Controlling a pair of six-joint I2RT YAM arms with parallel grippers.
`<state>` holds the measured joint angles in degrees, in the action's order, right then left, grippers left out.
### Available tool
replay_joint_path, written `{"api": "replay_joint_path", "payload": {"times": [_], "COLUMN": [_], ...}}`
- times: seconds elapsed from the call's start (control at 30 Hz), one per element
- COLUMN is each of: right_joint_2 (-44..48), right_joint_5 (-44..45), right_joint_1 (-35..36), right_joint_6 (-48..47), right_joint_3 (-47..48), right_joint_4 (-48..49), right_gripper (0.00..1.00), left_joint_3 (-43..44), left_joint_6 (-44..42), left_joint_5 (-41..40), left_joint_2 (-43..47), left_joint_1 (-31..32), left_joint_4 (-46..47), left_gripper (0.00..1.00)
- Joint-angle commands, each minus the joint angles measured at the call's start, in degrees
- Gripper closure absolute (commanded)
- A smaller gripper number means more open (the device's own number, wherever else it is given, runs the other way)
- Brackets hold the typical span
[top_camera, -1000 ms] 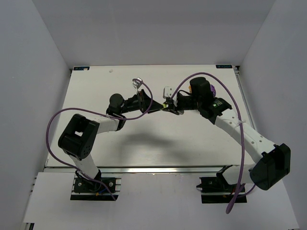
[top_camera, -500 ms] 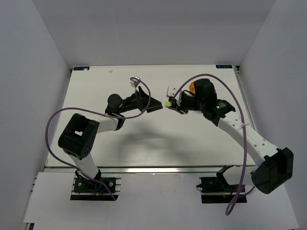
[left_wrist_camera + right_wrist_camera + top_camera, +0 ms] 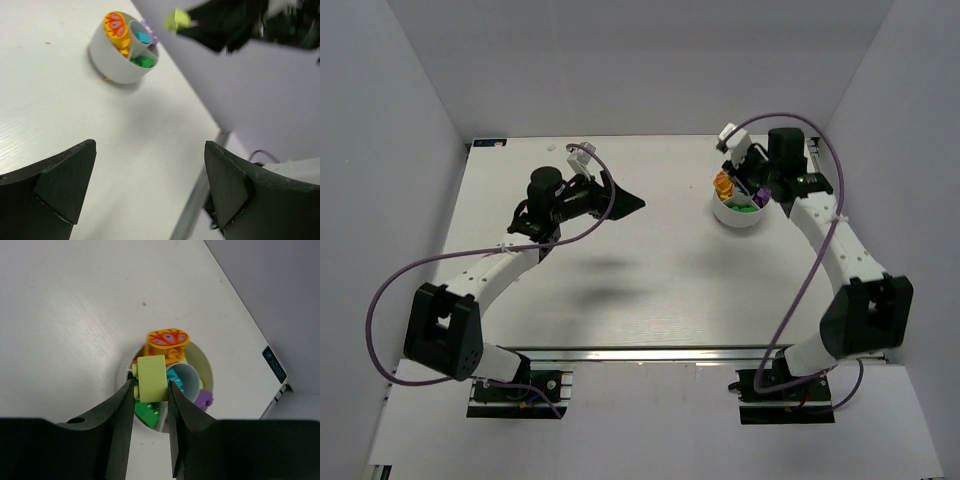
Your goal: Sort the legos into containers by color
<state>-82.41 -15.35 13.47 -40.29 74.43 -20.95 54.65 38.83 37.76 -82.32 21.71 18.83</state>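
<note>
We see the left arm stretched high over the left half of the surface (image 3: 620, 290). Its left hand (image 3: 620, 203) points towards the middle, with the two fingers (image 3: 65, 185) spread wide and nothing between them. The right arm is bent at the elbow and reaches to the far right part of the surface. The right hand (image 3: 151, 387) is held at a slant, right above the bowl (image 3: 202, 360). Its fingers (image 3: 120, 415) are pinched on either side of one pale yellow-green brick (image 3: 151, 375), which is held clear of the bowl.

We count one bowl, round and white, standing on the surface near the far right edge, well apart from the left hand. It has dividers inside and a small round cup at its centre.

Of bricks, we count one in the right hand. In the bowl there are one orange piece (image 3: 167, 342) with a printed pattern, one cyan brick (image 3: 177, 379) and one purple brick (image 3: 204, 400). There is also a green brick (image 3: 147, 412), though we cannot tell whether more green lies under it.

The cyan brick sits in the centre cup. The orange, green and purple ones each lie in their own outer compartment around it
</note>
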Motion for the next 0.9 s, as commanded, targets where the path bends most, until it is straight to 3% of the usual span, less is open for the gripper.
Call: {"api": "replay_joint_path", "payload": {"times": [0.0, 0.17, 0.5, 0.87], "right_joint_2": [-6.52, -19.24, -32.28, -36.5], "right_joint_5": [0.51, -3.19, -7.05, -9.52], "right_joint_1": [-4.5, -7.32, -10.75, -12.77], "right_joint_6": [-0.48, -3.56, -11.47, -16.92], "right_joint_3": [8.6, 23.44, 37.87, 39.21], "right_joint_4": [-3.39, -11.12, -16.23, -15.61], "right_gripper": [1.0, 1.0, 1.0, 1.0], "left_joint_3": [-0.06, -6.13, -9.83, -9.48], "left_joint_6": [-17.72, -23.62, -28.37, -29.69], "left_joint_5": [-4.71, -6.73, -8.59, -8.67], "left_joint_2": [4.97, 12.26, 16.85, 17.9], "left_joint_1": [-0.09, 0.43, 0.44, 0.43], "left_joint_4": [-17.66, -17.69, -18.48, -20.24], "left_gripper": [0.02, 0.02, 0.02, 0.02]}}
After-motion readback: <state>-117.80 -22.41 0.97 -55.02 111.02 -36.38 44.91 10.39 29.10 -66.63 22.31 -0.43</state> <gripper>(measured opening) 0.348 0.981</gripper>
